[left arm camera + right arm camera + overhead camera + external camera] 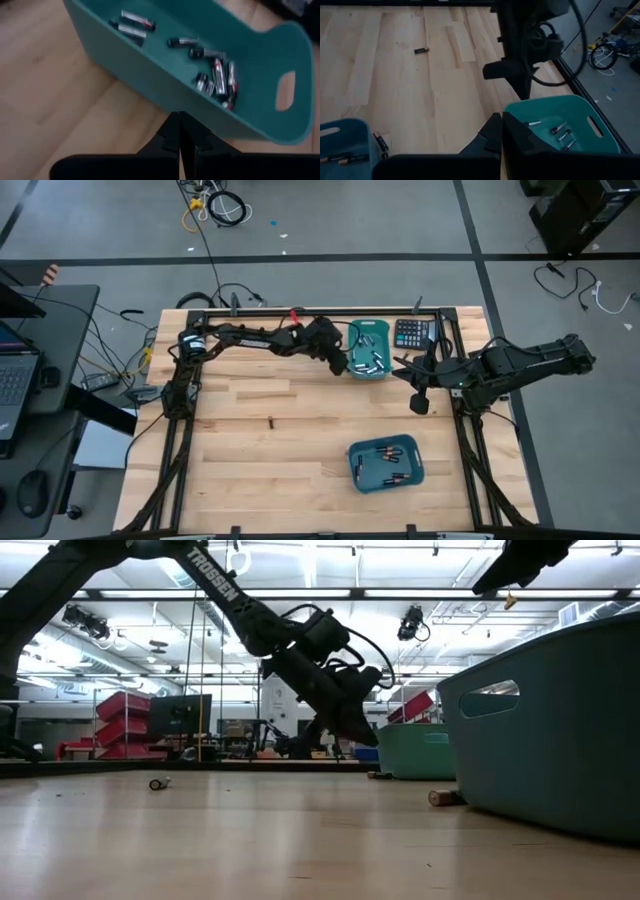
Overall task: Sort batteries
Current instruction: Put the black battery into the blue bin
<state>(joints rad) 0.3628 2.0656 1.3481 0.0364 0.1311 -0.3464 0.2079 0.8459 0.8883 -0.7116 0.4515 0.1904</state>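
The left gripper (337, 363) is positioned at upper centre of the high view, beside the far teal bin (368, 350), fingers pressed together, nothing held. The right gripper (420, 402) is at right of centre, fingers likewise pressed together and empty. Batteries (216, 80) are contained in the far bin and the near teal bin (385, 463). One loose battery (270, 421) lies on the wooden table (250, 470), left of centre.
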